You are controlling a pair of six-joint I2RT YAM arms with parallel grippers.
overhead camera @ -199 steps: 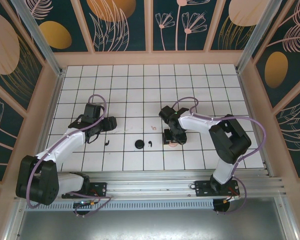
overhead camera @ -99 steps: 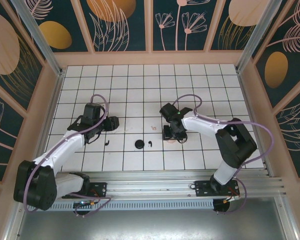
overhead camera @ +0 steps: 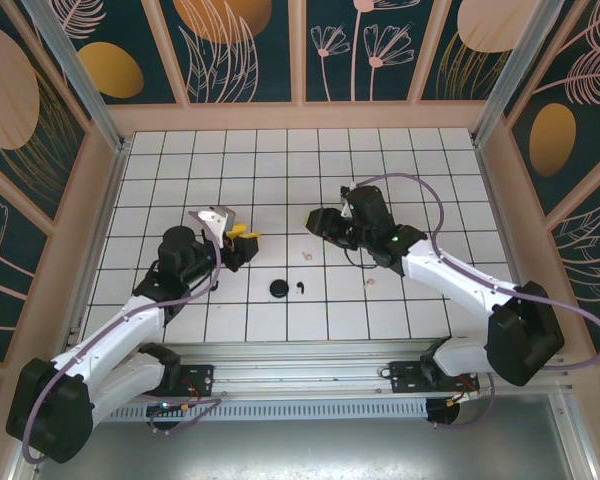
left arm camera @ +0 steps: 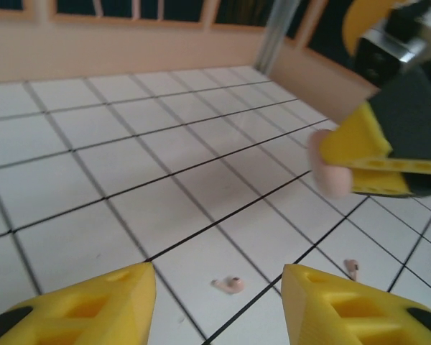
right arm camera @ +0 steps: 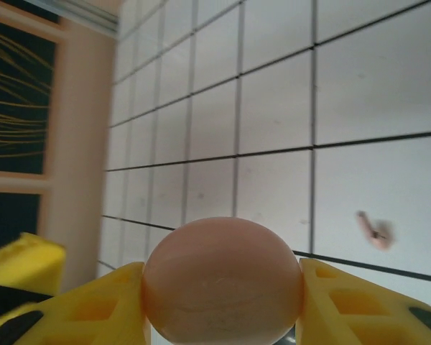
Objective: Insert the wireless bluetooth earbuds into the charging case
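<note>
Black disc point(overhead camera: 279, 289) on tiled table point(overhead camera: 180, 170). Black earbud point(overhead camera: 301, 289) just right of the disc, not touching. Pink earbud point(overhead camera: 307, 256) beyond the disc; second pink earbud point(overhead camera: 369, 284) well right of it. Left gripper point(overhead camera: 238, 240) beyond-left of the disc, right gripper point(overhead camera: 315, 222) beyond-right.

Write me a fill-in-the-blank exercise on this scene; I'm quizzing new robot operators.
The right gripper is clamped on a round ____ case.
The left gripper is open and holds ____.
In the top view, the black earbud lies just ____ of the black disc.
Missing words: pink; nothing; right.
</note>
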